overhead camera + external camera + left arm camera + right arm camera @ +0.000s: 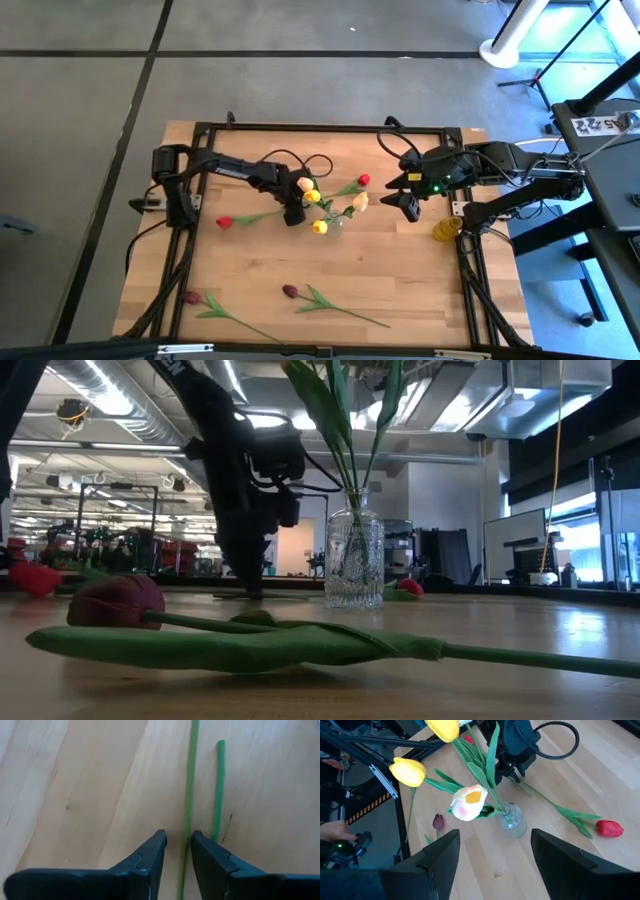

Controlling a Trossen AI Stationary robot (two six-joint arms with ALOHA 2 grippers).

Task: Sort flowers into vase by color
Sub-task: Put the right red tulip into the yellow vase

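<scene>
Left gripper (293, 214) is lowered to the table (400, 290) just left of the glass vase (338, 222). In the left wrist view a thin green stem (189, 795) is seen running lengthwise through the gap between the fingers (150, 857), which stand narrowly apart on either side of it; whether they touch it yet cannot be told. A second, shorter stem (218, 790) lies parallel, just outside one finger.

The straddled stem is judged to belong to the red tulip (224, 222), whose long axis runs left-right, head pointing right, away from the vase.

Right gripper (408, 204) hangs right of the vase, fingers spread wide, empty. The left arm is nearer.
</scene>
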